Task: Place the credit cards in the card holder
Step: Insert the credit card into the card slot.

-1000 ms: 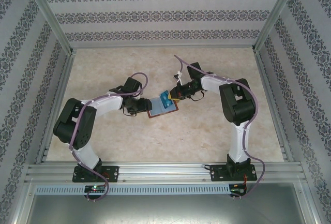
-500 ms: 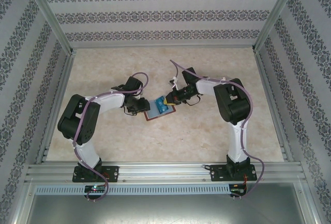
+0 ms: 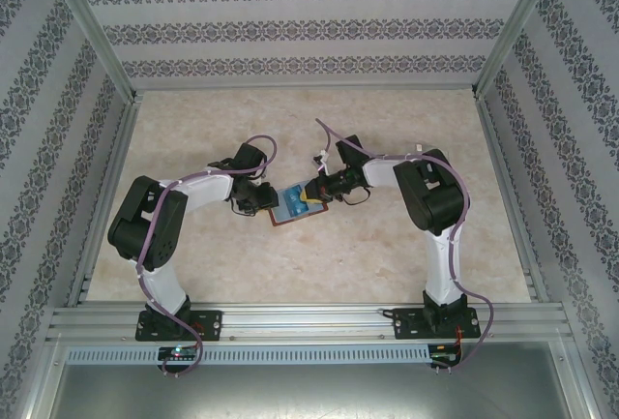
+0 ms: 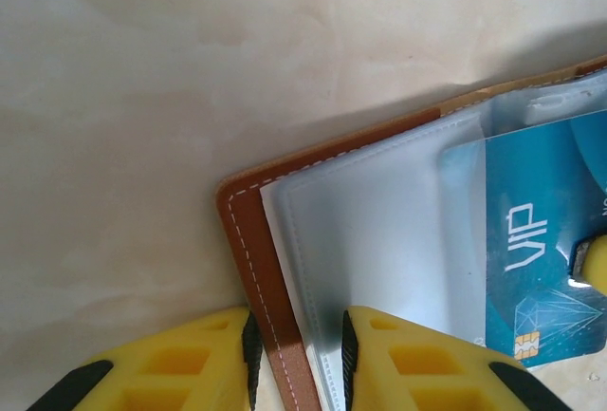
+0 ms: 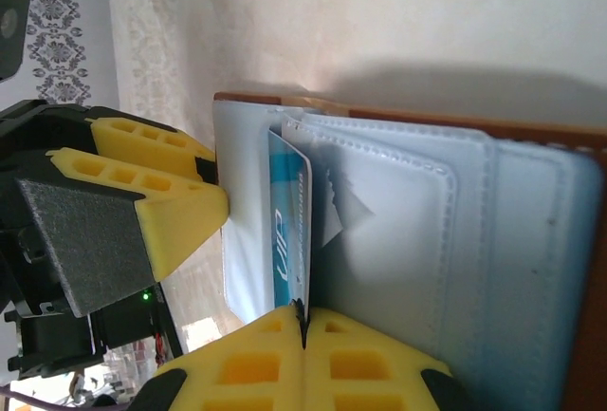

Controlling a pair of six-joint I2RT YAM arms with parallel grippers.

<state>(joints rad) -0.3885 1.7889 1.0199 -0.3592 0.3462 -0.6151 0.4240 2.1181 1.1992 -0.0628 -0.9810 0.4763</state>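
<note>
The reddish-brown card holder (image 3: 290, 212) lies open mid-table, its clear sleeves (image 4: 379, 231) facing up. My left gripper (image 4: 296, 354) is part open around its stitched brown edge (image 4: 248, 240), one pad on the leather and the other on the sleeve. A teal credit card (image 4: 536, 240) marked VIP is partly inside a sleeve. My right gripper (image 5: 303, 321) is shut on that card's (image 5: 289, 231) near edge and holds it on edge against the sleeves (image 5: 531, 231). In the top view the left gripper (image 3: 266, 201) and the right gripper (image 3: 311, 190) are apart at the holder.
Beige tabletop (image 3: 319, 264) surrounds the holder. Patterned walls and metal frame posts (image 3: 503, 138) close in the back and sides. The left gripper's yellow fingers (image 5: 171, 212) sit close beside the card in the right wrist view.
The right gripper has moved left with the teal card, further over the holder. The left gripper's jaws have narrowed around the holder's edge. The holder has shifted slightly left.
</note>
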